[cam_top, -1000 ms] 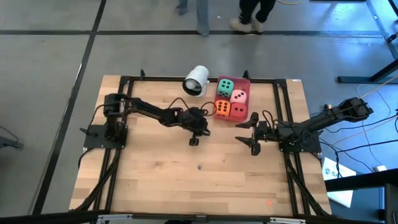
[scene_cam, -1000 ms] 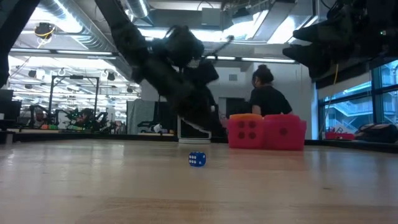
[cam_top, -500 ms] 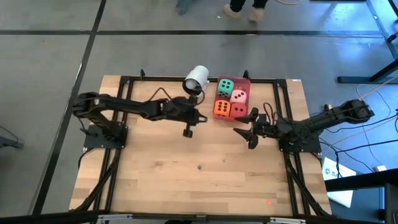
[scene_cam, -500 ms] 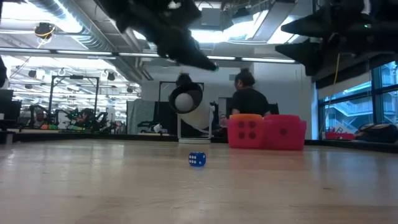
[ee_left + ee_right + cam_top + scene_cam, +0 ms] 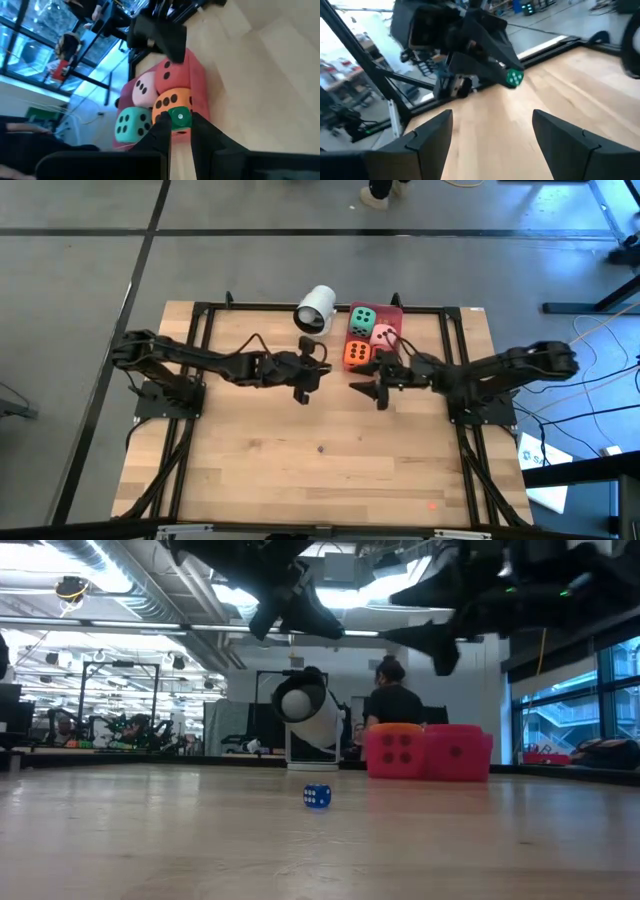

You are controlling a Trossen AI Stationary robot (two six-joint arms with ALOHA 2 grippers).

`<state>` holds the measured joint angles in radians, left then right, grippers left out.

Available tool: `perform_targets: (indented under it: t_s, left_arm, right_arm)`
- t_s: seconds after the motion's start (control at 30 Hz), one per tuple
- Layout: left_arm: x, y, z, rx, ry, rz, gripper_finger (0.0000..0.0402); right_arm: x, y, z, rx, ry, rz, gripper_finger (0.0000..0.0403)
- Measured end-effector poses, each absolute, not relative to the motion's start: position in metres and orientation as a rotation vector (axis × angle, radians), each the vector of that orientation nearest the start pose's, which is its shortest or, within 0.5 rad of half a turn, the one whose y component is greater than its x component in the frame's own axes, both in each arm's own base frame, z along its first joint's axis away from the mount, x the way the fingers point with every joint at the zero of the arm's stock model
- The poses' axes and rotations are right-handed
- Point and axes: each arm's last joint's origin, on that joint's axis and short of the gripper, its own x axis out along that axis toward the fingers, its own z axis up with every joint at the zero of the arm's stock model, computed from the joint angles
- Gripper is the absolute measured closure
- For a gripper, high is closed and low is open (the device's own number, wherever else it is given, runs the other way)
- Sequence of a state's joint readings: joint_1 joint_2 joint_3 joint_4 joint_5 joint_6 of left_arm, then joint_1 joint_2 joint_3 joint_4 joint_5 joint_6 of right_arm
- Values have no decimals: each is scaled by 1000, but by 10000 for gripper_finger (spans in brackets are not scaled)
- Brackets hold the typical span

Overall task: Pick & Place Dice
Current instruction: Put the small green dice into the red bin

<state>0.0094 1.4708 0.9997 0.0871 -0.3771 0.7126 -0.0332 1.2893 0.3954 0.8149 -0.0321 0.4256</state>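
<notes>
Wooden desk (image 5: 250,460), upper centre: the four large dice (image 5: 368,338) sit packed in the red tray (image 5: 395,312). Left pincer (image 5: 179,131) is pinched on a small green die (image 5: 180,118), apparently carrying it; right pincer (image 5: 372,385) hovers wide, empty, likely awaiting a handover.

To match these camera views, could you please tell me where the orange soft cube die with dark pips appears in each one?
High view: orange soft die, upper middle, near the table's far edge.
Low view: right of centre, at the back.
Left wrist view: centre, behind the small green die.
Right wrist view: not in it.
Shared landmark: the red soft die right beside it.
</notes>
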Motion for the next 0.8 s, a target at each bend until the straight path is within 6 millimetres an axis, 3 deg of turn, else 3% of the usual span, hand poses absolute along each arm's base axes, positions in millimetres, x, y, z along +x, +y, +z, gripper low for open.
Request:
perform_targets:
  t_s: [0.23, 0.43, 0.8]
  left_arm:
    - [326, 7, 273, 839, 528, 266, 370]
    - [326, 6, 272, 847, 540, 258, 370]
    - [325, 7, 270, 862, 573, 270, 370]
  right_arm:
    - [274, -29, 188, 520, 37, 136, 128]
    - [292, -47, 174, 581, 73, 108, 128]
    - [312, -52, 184, 577, 43, 180, 128]
